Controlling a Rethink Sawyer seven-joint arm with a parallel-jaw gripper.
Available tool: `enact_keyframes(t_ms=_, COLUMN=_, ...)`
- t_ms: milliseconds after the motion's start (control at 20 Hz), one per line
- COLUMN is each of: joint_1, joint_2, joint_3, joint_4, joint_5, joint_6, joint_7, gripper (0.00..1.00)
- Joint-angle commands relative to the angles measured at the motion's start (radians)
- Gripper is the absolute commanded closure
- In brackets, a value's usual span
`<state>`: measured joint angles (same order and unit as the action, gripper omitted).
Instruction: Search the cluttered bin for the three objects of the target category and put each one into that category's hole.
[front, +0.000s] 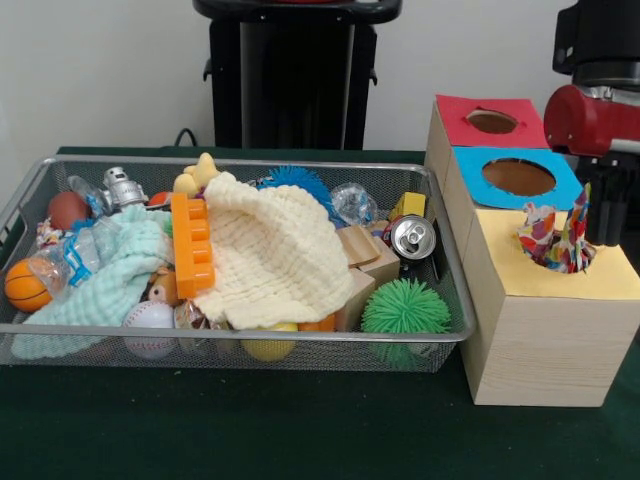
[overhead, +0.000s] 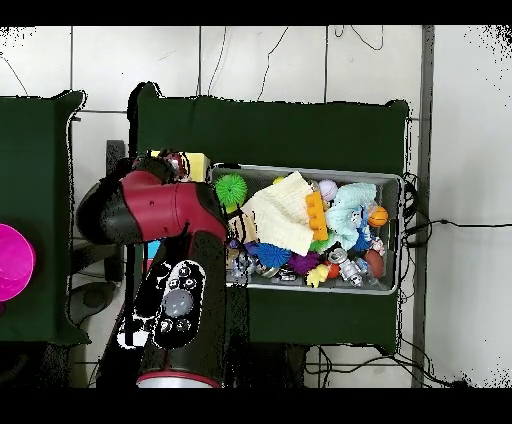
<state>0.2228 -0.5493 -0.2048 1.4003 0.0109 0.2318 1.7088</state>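
Observation:
A wooden box (front: 540, 340) stands right of the bin, with a red-topped hole (front: 491, 121), a blue-topped hole (front: 518, 177) and a yellow top (front: 610, 275). A multicoloured cloth (front: 556, 240) sticks up out of the yellow hole. My gripper (front: 604, 212) hangs just behind that cloth, under the red arm (front: 590, 120); its state is hidden. In the wire bin (front: 455, 330), a cream cloth (front: 275, 255) drapes over the middle and a mint cloth (front: 110, 285) lies at the left. From overhead the arm (overhead: 165, 210) covers the box.
The bin also holds an orange brick (front: 192, 245), a green spiky ball (front: 405, 307), a can (front: 412, 237), wooden blocks (front: 365, 255), a baseball (front: 150, 320), a small basketball (front: 25, 285), a blue spiky ball (front: 295, 180) and a toy robot (front: 122, 187). Green cloth covers the table (front: 300, 430).

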Motion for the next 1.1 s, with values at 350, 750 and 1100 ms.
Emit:
enact_keyframes(t_ms=350, joint_1=0.025, joint_2=0.107, joint_3=-0.033, joint_4=0.128, joint_5=-0.010, joint_6=0.118, joint_7=0.171, gripper=1.00)
enact_keyframes(t_ms=750, joint_1=0.007, joint_2=0.133, joint_3=0.004, joint_4=0.140, joint_5=0.034, joint_6=0.254, joint_7=0.160, gripper=1.00)
enact_keyframes(t_ms=1100, joint_1=-0.106, joint_2=0.130, joint_3=0.203, joint_4=0.177, joint_5=-0.010, joint_6=-0.051, joint_7=0.112, gripper=1.00)
